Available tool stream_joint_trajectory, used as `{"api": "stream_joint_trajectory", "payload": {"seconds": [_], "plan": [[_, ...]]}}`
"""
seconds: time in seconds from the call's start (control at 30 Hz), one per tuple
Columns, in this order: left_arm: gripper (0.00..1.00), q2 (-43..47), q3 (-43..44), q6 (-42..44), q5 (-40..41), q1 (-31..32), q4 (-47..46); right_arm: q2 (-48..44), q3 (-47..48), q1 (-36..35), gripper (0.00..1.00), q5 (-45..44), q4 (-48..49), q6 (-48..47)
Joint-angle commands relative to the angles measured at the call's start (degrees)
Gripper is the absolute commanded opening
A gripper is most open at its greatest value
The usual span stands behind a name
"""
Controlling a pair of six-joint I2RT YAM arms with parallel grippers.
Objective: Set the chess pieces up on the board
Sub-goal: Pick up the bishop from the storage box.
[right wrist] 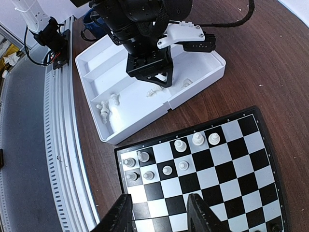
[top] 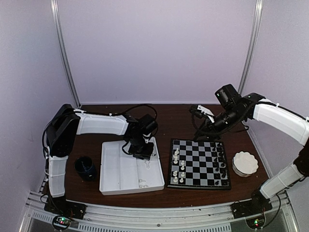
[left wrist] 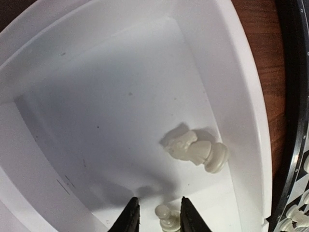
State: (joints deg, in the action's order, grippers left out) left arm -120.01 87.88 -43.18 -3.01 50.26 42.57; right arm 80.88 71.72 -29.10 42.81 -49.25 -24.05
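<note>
The board (top: 199,186) lies right of centre, with several white chess pieces (top: 178,166) on its left columns and black ones (top: 221,162) on its right. My left gripper (left wrist: 158,217) is down in the white tray (left wrist: 120,96). Its jaws are open around a small white pawn (left wrist: 166,215), which sits close to the right finger. A white knight (left wrist: 195,151) lies on its side just beyond. My right gripper (right wrist: 159,212) hangs open over the board (right wrist: 231,169) with nothing between its fingers. To its left stand the white pieces (right wrist: 169,159).
The white compartmented tray (top: 120,179) sits left of the board, and a few more white pieces (right wrist: 108,104) lie in its near corner. A dark cup (top: 86,167) stands left of the tray. A white scalloped bowl (top: 245,163) stands right of the board.
</note>
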Motion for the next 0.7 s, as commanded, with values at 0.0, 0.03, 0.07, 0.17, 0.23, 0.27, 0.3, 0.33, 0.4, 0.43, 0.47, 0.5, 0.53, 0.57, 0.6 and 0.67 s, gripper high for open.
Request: {"api": "stream_joint_trajectory", "payload": {"seconds": [0.0,0.03,0.07,0.17,0.23,0.27,0.3,0.33,0.4,0.43,0.47,0.5,0.53,0.57,0.6,0.67], "plan": [[0.28,-0.8,1.2,0.9,-1.0,0.1,1.8,-1.4,-0.7,0.3,0.41,0.5,0.9,0.1],[0.26,-0.9,1.1,0.7,-1.3,0.0,1.4,-1.4,-0.6,0.4,0.41,0.5,0.9,0.1],[0.24,-1.1,0.8,0.4,-1.9,-0.2,0.8,-1.4,-0.6,0.4,0.41,0.5,1.0,0.1],[0.18,-1.7,-0.3,-1.6,-4.4,-1.0,-2.3,-1.3,-0.5,0.4,0.41,0.7,1.0,0.2],[0.12,-2.1,-0.4,-2.6,-6.2,-1.6,-3.3,-1.2,-0.5,0.4,0.41,0.8,0.9,0.2],[0.10,-2.2,-0.2,-2.7,-6.4,-1.7,-3.4,-1.3,-0.4,0.4,0.41,0.8,0.9,0.2],[0.09,-2.1,-0.1,-2.8,-6.6,-1.8,-3.3,-1.4,-0.5,0.4,0.41,0.8,0.7,0.2],[0.07,-1.9,0.0,-2.7,-6.7,-1.7,-3.3,-1.5,-0.5,0.4,0.41,0.7,0.7,0.2],[0.06,-0.7,-0.1,-2.7,-6.2,-1.7,-3.2,-1.8,-0.6,0.4,0.41,0.6,0.7,0.2],[0.05,0.1,-0.2,-2.7,-6.1,-1.7,-3.1,-1.8,-0.6,0.4,0.41,0.6,0.7,0.2],[0.05,1.0,-0.2,-2.6,-6.0,-1.7,-3.2,-1.8,-0.6,0.4,0.41,0.6,0.7,0.2],[0.04,2.2,-0.1,-2.5,-5.9,-1.7,-3.1,-1.8,-0.5,0.4,0.41,0.5,0.5,0.1],[0.04,3.7,0.1,-2.6,-5.7,-1.7,-3.1,-1.7,-0.3,0.4,0.41,0.5,0.4,0.1],[0.04,5.4,0.2,-2.6,-5.5,-1.7,-3.4,-1.7,-0.1,0.4,0.41,0.5,0.3,0.1],[0.04,7.8,0.1,-2.5,-5.4,-1.7,-4.6,-1.5,0.1,0.4,0.41,0.6,0.3,0.3],[0.04,12.9,-1.3,-2.9,-4.1,-1.7,-8.2,-1.1,0.9,0.4,0.40,0.6,0.6,1.1]]}}
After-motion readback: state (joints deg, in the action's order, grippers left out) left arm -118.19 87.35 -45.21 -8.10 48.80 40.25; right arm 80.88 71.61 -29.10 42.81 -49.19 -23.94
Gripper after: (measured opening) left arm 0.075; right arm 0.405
